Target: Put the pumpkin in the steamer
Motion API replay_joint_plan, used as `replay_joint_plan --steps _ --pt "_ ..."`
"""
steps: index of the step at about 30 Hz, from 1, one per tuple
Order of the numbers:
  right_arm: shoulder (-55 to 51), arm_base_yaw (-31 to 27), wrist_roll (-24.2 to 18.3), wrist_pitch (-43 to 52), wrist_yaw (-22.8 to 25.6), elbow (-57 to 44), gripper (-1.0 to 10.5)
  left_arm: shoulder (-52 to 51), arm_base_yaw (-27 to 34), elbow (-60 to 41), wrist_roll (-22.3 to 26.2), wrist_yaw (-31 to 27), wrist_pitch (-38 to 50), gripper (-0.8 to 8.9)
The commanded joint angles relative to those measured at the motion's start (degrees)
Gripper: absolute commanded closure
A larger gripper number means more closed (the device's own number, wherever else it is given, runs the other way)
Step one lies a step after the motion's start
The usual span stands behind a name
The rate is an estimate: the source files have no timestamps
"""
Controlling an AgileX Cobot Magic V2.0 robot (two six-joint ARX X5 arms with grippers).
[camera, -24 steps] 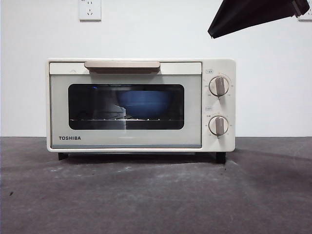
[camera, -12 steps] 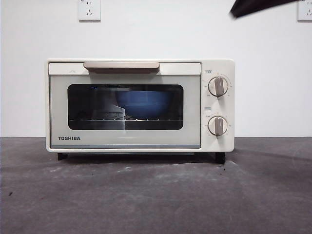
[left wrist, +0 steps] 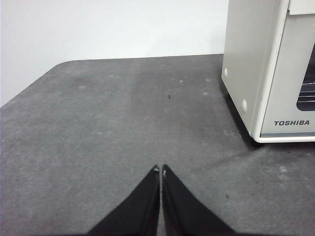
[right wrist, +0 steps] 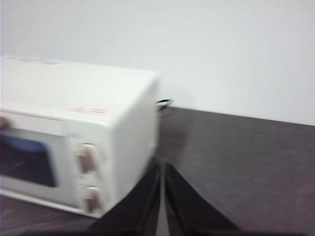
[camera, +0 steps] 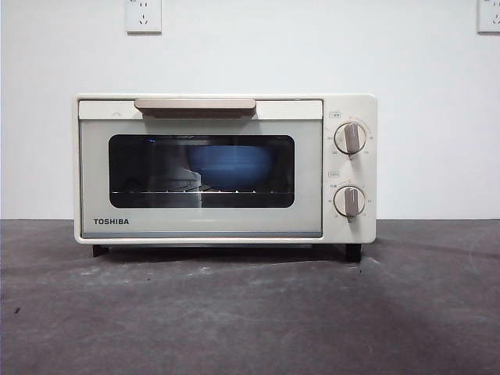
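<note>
The steamer point(camera: 225, 168) is a cream-white TOSHIBA oven standing mid-table with its door closed. A blue bowl point(camera: 230, 166) shows inside through the dark glass. The pumpkin is hidden or out of view. My left gripper point(left wrist: 160, 170) is shut and empty, hovering over bare table beside the steamer point(left wrist: 268, 69) on its left side. My right gripper point(right wrist: 161, 167) is shut and empty, raised off the steamer's point(right wrist: 78, 132) knob-side corner; that view is blurred. Neither gripper appears in the front view.
Two round knobs point(camera: 350, 138) sit on the steamer's right panel, a beige handle point(camera: 195, 105) on top of the door. A wall stands close behind, with sockets point(camera: 144, 16) up high. A dark cable point(right wrist: 165, 103) runs behind the steamer.
The dark arm at the front view's upper right has risen and left the picture. The steamer and bowl have stayed in place.
</note>
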Motion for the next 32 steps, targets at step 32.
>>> replay_joint_plan --steps 32 --pt "-25.51 -8.35 1.49 -5.84 0.28 -26.12 9.3 -0.07 0.09 -1.18 0.33 0.09 0.68 7.98"
